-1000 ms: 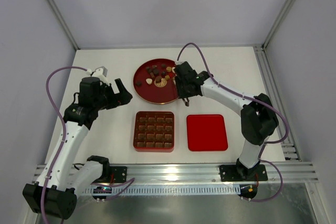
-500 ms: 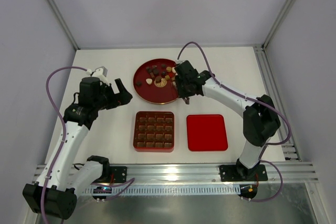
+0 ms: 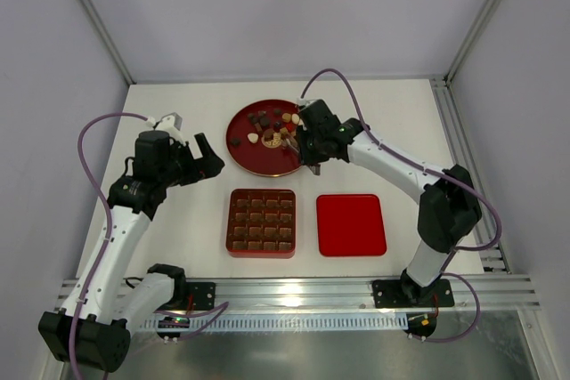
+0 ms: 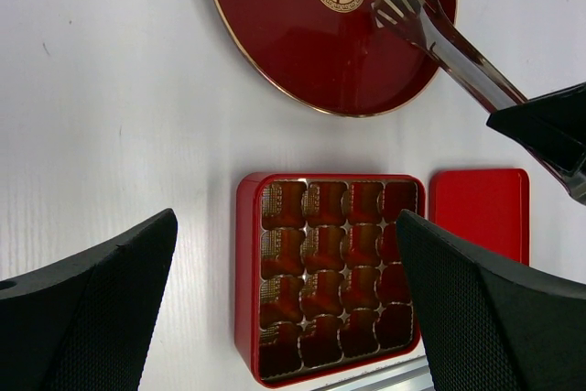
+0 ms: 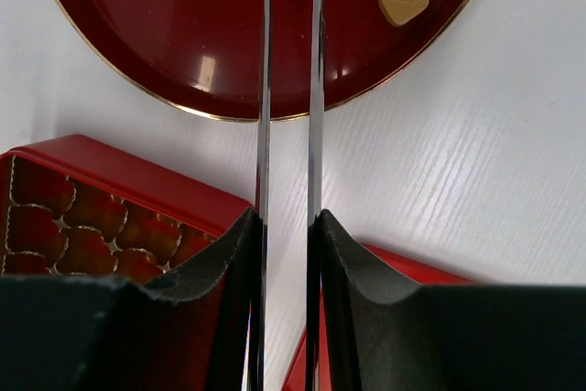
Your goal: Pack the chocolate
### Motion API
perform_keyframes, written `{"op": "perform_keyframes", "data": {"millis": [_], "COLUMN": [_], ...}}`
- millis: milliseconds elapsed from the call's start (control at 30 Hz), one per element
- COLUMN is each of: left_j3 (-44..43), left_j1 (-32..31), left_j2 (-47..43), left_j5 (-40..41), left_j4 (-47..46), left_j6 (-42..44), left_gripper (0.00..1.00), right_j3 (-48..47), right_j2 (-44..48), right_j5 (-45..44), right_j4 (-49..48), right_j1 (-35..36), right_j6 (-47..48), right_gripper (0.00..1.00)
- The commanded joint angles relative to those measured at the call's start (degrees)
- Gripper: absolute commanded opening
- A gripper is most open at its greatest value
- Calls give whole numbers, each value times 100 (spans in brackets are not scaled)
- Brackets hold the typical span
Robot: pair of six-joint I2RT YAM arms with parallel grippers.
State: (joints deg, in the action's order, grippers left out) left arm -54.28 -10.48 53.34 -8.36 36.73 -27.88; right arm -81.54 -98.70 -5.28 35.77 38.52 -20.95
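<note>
The left tool (image 3: 210, 156) gapes wide while the right tool (image 5: 286, 226) clamps tongs (image 4: 449, 38)

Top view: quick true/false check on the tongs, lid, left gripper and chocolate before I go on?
1. The right gripper is shut on the tongs. True.
2. The lid sits on the box. False: the lid lies flat on the table, right of the box and apart from it.
3. The left gripper holds a chocolate. False: the left gripper is open and empty.
4. The chocolate lies on the round plate. True.
5. The tongs' tips are over the box. False: they are over the plate.
</note>
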Motion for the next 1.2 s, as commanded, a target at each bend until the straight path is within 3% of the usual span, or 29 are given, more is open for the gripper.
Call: {"op": "perform_keyframes", "data": {"millis": [0,633,1167], "left_j3": [23,5,-12], "left_j1": [2,2,2], "left_j2": [-105,-87,-87], "left_j5": [63,203,484], "left_j4": [-17,18,89], "left_j6": [98,98,98], "left_gripper": [100,100,100], "right_j3": [-257,-328,50], "right_j2": [412,1054,1669], "right_j5": [167,783,844], "right_j4": [-96,176,457], "right_j1": [6,314,1271], "right_j6": [-23,-146,-410], "right_gripper": [31,30,30]}}
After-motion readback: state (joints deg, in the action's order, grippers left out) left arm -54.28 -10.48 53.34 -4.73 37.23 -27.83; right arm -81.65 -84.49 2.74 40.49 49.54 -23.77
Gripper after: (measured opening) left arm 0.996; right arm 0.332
